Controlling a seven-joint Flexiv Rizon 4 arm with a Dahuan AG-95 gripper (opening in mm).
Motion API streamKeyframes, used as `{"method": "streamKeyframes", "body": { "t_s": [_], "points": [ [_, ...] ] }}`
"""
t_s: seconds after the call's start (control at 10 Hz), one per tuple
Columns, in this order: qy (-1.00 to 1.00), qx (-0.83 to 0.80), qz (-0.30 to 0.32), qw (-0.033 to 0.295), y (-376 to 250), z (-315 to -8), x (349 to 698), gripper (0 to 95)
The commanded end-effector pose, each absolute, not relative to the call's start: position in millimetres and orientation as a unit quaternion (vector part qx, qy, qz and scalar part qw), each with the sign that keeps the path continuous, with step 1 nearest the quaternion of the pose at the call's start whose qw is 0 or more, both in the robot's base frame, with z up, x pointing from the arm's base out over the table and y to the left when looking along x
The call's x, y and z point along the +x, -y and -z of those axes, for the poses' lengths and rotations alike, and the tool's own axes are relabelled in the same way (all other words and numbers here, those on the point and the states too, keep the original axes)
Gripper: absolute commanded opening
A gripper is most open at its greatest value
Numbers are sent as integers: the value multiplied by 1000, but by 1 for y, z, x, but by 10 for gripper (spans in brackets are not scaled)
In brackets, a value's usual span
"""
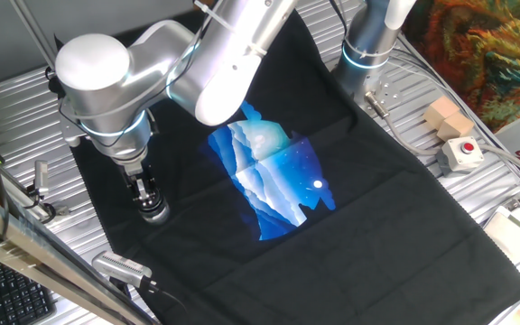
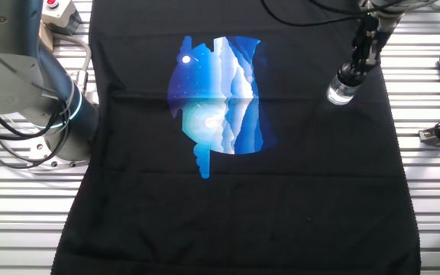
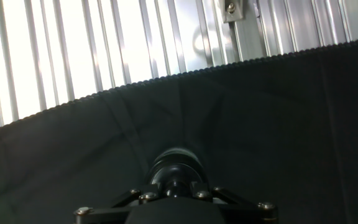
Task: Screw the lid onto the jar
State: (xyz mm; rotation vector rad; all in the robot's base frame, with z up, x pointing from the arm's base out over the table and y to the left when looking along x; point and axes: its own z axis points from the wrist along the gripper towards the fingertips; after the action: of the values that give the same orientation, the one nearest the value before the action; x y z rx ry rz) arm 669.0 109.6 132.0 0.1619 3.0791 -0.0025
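On the black cloth (image 1: 377,217) near its edge: one jar (image 1: 154,213), one lid (image 2: 347,75), one pincer (image 1: 145,192). Jar stands upright, long axis vertical, mouth up, base on the cloth. Lid sits on top of the jar, coaxial with it; seen as a dark band above the clear glass in the other fixed view. Cannot tell how far it is threaded on.

Pincer comes straight down from above, fingers vertical, pinching the lid. In the hand view (image 3: 173,180) the dark round top sits right between the finger bases, centred.

Jar position: well apart from the blue printed graphic (image 1: 273,176) in the cloth's middle, close to the cloth's scalloped hem, beyond which the ribbed metal desk (image 3: 73,56) shows.

Other counts: one red-buttoned box (image 1: 461,153) on the desk past the far side of the cloth, two wooden blocks (image 1: 448,117) just beside it, one grey metal cylinder (image 1: 120,266) lying near the cloth's corner, one keyboard (image 1: 7,289) at the desk edge.
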Motion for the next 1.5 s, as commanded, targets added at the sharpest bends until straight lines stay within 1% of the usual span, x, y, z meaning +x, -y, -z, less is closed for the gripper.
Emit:
{"method": "streamKeyframes", "body": {
  "t_s": [0.1, 1.5],
  "points": [
    [-999, 38, 4, 30, -110, -132, 669, 0],
    [-999, 40, 4, 35, -110, -130, 669, 0]
  ]
}}
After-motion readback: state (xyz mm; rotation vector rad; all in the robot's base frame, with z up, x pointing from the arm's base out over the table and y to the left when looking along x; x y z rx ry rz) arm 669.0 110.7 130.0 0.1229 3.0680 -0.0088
